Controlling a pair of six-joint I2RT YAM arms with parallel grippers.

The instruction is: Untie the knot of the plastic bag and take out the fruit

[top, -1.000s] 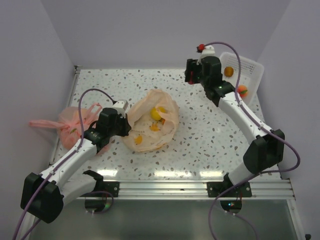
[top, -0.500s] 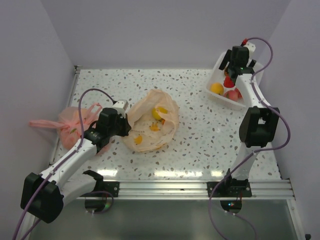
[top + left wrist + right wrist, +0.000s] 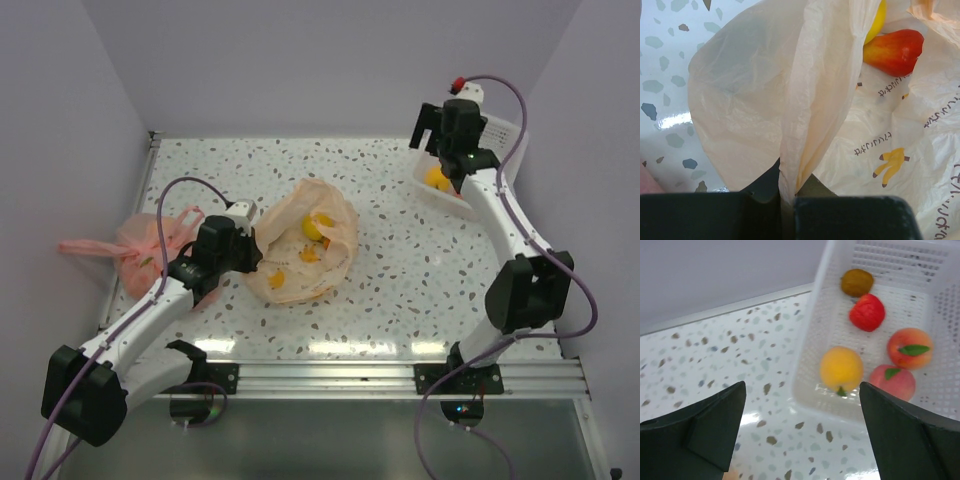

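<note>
Peach-coloured plastic bag (image 3: 305,245) is lying open mid-table, its left edge pinched by the closed left gripper (image 3: 787,200), while the right gripper (image 3: 802,405), having just spread wide, is hovering empty by the far-right basket (image 3: 880,255), suggesting a delivery, with fruit (image 3: 892,50) still waiting inside.

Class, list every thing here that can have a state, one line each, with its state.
plastic bag, untied and open, fruit inside
left gripper, shut on the plastic bag
right gripper, open, empty
white basket, holds five fruits
pink bag, looks closed
</note>
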